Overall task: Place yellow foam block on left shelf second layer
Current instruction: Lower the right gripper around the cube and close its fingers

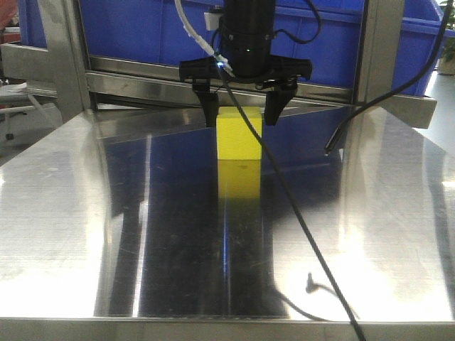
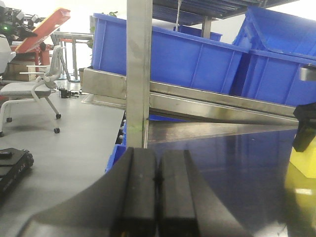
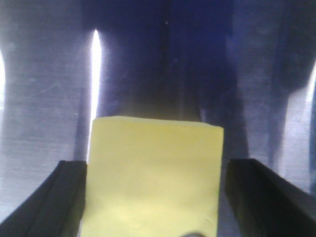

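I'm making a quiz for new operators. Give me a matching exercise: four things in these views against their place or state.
1 bright yellow foam block
2 black left gripper
3 black right gripper
4 blue plastic bins

A shut tight
B behind the steel rail
C resting on the shiny steel surface
D open, astride the block

Pairs: 1-C, 2-A, 3-D, 4-B

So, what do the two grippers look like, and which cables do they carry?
The right gripper is black: a round barrel with a small blue light, a cross bar and two tapering fingers. A white cable and a thin black cable run beside it. The left gripper has two matte black fingers with flat faces.
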Robot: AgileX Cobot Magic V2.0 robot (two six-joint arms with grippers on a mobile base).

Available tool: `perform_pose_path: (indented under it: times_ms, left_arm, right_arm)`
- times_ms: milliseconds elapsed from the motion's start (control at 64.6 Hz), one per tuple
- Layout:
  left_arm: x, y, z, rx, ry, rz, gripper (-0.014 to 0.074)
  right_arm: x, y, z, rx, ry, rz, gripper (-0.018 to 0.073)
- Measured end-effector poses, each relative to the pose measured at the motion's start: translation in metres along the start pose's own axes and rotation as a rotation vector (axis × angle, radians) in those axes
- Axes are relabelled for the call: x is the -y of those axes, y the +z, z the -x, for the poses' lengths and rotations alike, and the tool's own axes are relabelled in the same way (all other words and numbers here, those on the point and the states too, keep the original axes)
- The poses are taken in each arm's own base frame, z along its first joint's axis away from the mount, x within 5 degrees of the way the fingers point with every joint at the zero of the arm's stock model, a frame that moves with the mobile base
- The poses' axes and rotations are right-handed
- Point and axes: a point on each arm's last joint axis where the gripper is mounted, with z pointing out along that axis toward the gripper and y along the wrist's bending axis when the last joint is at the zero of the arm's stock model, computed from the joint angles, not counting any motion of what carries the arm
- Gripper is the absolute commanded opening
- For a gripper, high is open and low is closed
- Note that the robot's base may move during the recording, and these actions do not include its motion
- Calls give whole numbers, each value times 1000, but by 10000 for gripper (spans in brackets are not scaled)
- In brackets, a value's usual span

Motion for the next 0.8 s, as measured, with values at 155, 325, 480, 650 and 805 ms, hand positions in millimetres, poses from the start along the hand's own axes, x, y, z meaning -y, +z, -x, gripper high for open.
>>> perform_pose_path:
  times_ms: [155,325,480,650,805]
  left_arm:
    - [0,0,0,0,0,0,136]
    - [0,0,0,0,0,0,136]
    - [0,0,0,0,0,0,136]
    - [0,0,0,0,0,0,136]
    - [0,0,0,0,0,0,136]
  right_arm:
    - [-1,7,-3,-15,-4,-8,625]
    - [-1,10,-3,-17,-5,-8,625]
    - [-1,10,-3,-18,-4,-7,622]
    - [-2,10,-4,-25,2,3,622]
    - [-3,9,-4,-30,7,12,536]
